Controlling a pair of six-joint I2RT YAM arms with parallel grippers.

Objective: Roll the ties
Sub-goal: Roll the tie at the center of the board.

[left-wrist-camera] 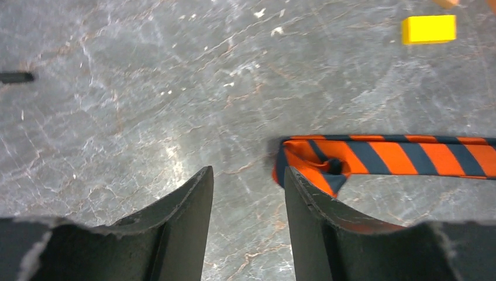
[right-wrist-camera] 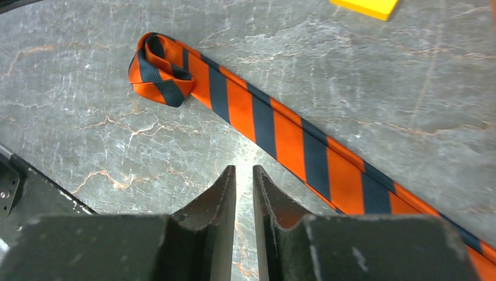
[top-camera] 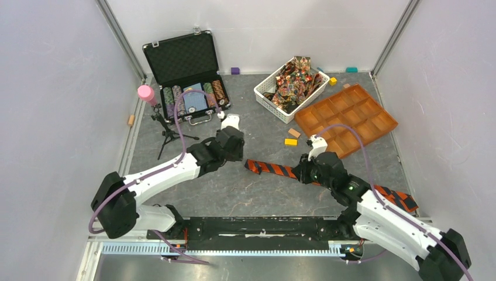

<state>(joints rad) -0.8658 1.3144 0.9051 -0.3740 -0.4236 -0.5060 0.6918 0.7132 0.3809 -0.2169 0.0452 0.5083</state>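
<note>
The striped tie (top-camera: 275, 168) is showing broad diagonal bands of orange and dark navy against the desk (top-camera: 234, 193), which is looking grey with pale and rusty veins. Toward the far edge, the patterned ties (top-camera: 295, 79) are mixing red, gold and brown in a white basket (top-camera: 270, 105), beside an orange-brown tray (top-camera: 374, 126) and a yellow block (top-camera: 290, 141).

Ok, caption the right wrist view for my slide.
Right pincer, jaws barely apart and empty, beside the orange-striped tie, its far end curled into a roll.
</note>
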